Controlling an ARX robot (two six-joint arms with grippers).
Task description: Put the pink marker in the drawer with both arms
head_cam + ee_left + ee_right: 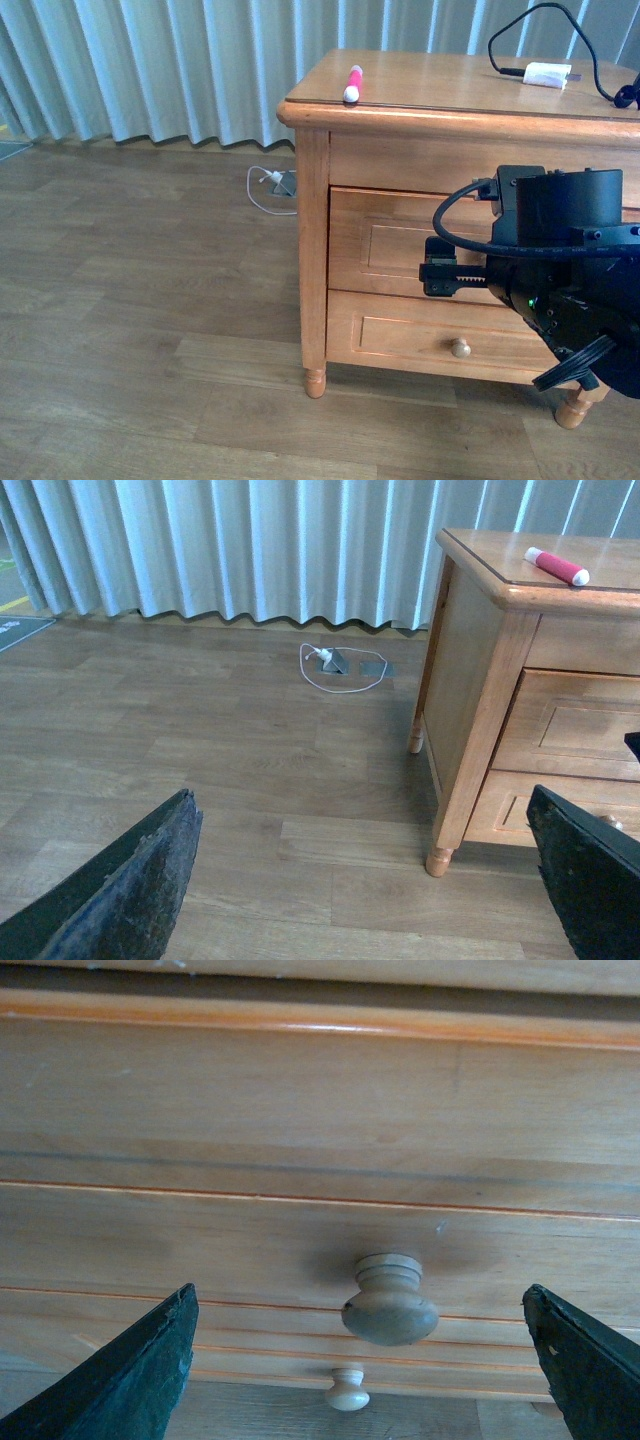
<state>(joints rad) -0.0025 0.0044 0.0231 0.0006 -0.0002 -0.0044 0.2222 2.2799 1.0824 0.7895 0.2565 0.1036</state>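
Marker point(353, 84), pink, at counter's point(450, 85) near-left edge: probably light, rigid, slick (may roll); take mid-barrel. Right fingers point(130, 1370) spread before drawer point(200, 1230) knob point(390, 1300); left fingers point(130, 890) spread too.

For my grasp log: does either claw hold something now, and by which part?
Nothing is held. The right claw is open before the drawer knob; the left claw is open and empty. The pink marker lies on the cabinet.

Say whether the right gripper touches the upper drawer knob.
Apart. Right wrist view: right gripper open, drawer front showing between each finger and the knob.
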